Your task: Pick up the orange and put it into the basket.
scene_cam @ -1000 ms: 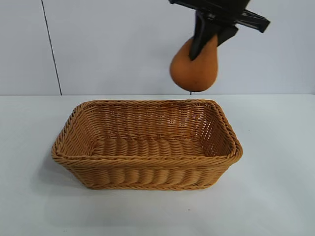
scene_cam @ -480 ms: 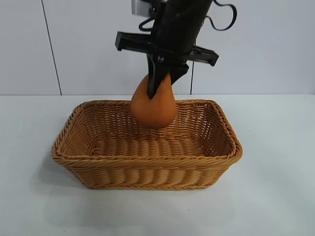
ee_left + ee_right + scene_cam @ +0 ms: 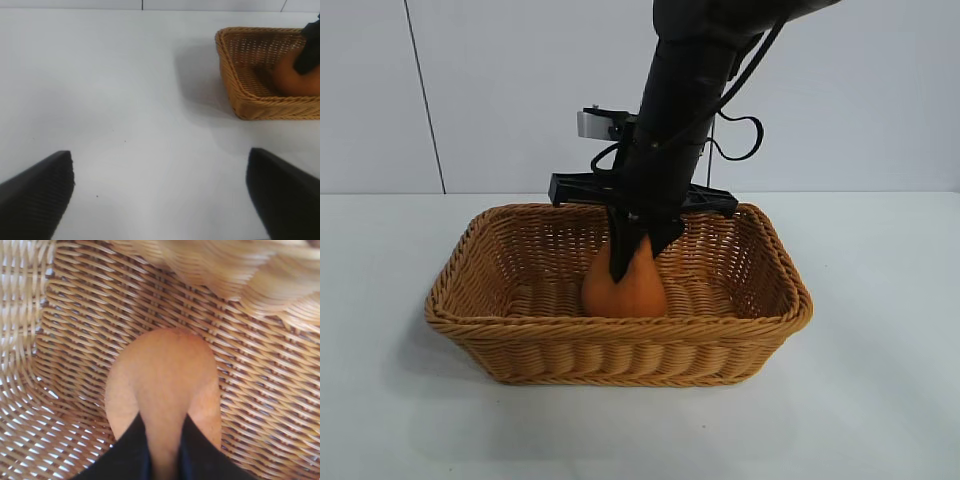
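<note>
Right gripper (image 3: pixel 632 262): reached down inside the basket (image 3: pixel 460 268), fingers pinched narrow on the orange's tapered top; held it from above so the fat end hung straight below the tips.
Orange (image 3: pixel 624 290): directly under the gripper, upright, low in the basket approx. mid-floor. Whether its base touched the weave couldn't be told; the front rim hid the contact line in the exterior view.
Right wrist view: orange (image 3: pixel 162 382) filled the space just beyond the fingers (image 3: pixel 197 455), weave close all round it. Probably at or just off the floor.
Basket: surrounded the gripper on all sides, walls apart from both fingers & fruit. Rim sat above the fruit's widest part.
Why this grip: judged that the narrow neck gave the fingers a thin spot to clamp; the soft-looking body was left unsqueezed.
Left gripper (image 3: pixel 160 195): parked well apart from the basket, over bare table (image 3: pixel 125 100), fingers spread wide, holding nothing. Basket (image 3: pixel 240 95) seen far off ahead of it.
Task stage: judged nearly done; release pending.
Risk: teardrop shape may tip over once let go, but walls should contain it.
</note>
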{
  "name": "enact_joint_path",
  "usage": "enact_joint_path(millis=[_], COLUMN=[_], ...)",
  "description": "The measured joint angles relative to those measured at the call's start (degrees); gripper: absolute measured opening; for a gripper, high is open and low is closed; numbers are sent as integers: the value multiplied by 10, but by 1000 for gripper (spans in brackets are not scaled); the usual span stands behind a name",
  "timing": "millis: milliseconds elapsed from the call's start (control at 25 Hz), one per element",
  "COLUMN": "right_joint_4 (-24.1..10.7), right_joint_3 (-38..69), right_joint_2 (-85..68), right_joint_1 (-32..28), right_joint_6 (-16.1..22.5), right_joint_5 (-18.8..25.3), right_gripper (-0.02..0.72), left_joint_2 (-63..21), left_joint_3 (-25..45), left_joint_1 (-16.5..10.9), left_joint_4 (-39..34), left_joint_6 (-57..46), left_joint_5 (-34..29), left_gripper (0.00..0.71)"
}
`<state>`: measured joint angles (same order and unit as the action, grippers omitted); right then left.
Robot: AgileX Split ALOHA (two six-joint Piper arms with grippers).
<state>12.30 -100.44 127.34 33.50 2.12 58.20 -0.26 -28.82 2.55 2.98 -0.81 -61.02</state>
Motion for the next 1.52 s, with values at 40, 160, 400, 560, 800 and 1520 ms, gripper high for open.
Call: enact_joint_path(millis=[40, 160, 400, 560, 800, 1520], right_joint_4=[0, -1, -56, -87, -109, -150], right_joint_3=[0, 0, -38, -91, -112, -113], right_joint_2=[-1, -7, -33, -44, -48, -48], right_joint_1=[0, 0, 0, 0, -5, -262], right_joint_6=[0, 0, 7, 46, 58, 40], right_joint_5=[0, 1, 88, 106, 112, 117], right_gripper=[246, 518, 685, 693, 694, 694], left_joint_2=[0, 0, 0, 0, 0, 0], left_joint_3=[0, 0, 0, 0, 0, 0], left_joint_1=[0, 0, 0, 0, 0, 0], left_joint_4=[0, 0, -1, -1, -1, -1], left_joint_6=[0, 0, 0, 0, 0, 0], left_joint_5=[0, 0, 0, -1, -1, -1], left_gripper=[666, 666, 666, 666, 666, 666])
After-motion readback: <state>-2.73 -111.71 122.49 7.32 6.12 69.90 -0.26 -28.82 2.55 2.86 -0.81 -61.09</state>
